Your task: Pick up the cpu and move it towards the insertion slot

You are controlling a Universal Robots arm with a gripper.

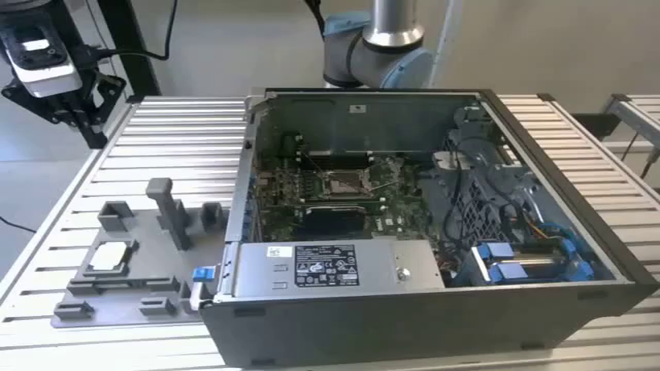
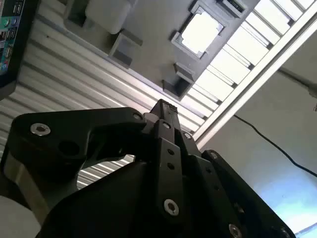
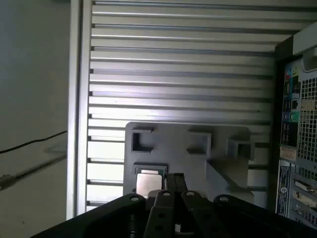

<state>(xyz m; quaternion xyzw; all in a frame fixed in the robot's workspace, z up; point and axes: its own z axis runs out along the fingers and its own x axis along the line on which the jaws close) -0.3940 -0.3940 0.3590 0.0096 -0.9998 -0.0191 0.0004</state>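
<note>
first wrist view: cpu [image 3: 148,182] partly hidden

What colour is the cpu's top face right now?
Silvery-white; the cpu shows best in the second wrist view.

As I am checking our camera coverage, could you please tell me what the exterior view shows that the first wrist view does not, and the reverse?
Exterior view's extras: the open inside of the computer case, with the insertion slot on the green circuit board, and the arm's base beyond the case. First wrist view's extra: the case's port panel. Shared: the cpu lying in the grey fixture tray on the slatted table, and the gripper.
</note>
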